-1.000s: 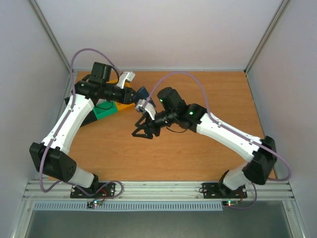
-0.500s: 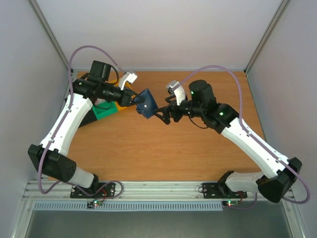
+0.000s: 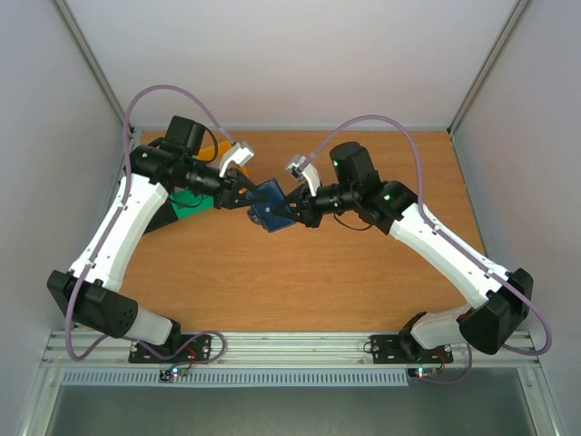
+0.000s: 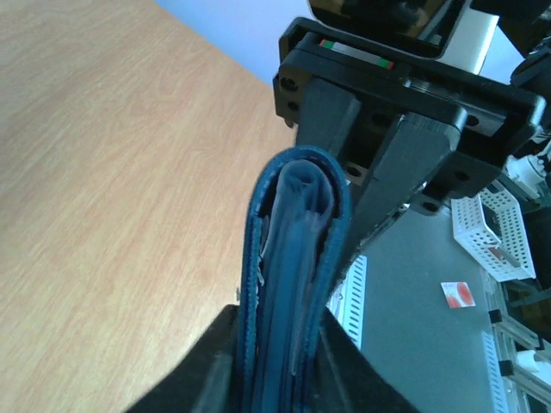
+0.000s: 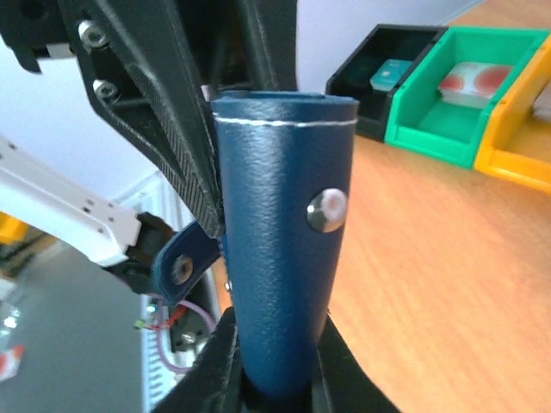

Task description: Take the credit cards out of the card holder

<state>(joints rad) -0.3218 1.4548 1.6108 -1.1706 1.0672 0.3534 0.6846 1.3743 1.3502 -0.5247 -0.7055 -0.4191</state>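
Fingers (image 5: 217, 366) of my right gripper (image 3: 293, 211) and left gripper (image 3: 245, 194) both clamp the folded card holder (image 3: 270, 209). Three cards (image 5: 467, 80) already lie in bins (image 5: 430, 131) beyond them, and probably more are still inside.

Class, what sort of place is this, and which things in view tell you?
Probably a robotics lab cell: white panels around a wooden table, left arm and right arm bolted to a metal rail, coloured sorting bins.

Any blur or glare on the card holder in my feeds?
Top external: evenly lit and sharp, card holder small in mid-frame. Left wrist: it fills the lower middle of the frame, inner folds soft, background washed bluish. Right wrist: stitching crisp, small glint on the snap stud, bins behind slightly soft.
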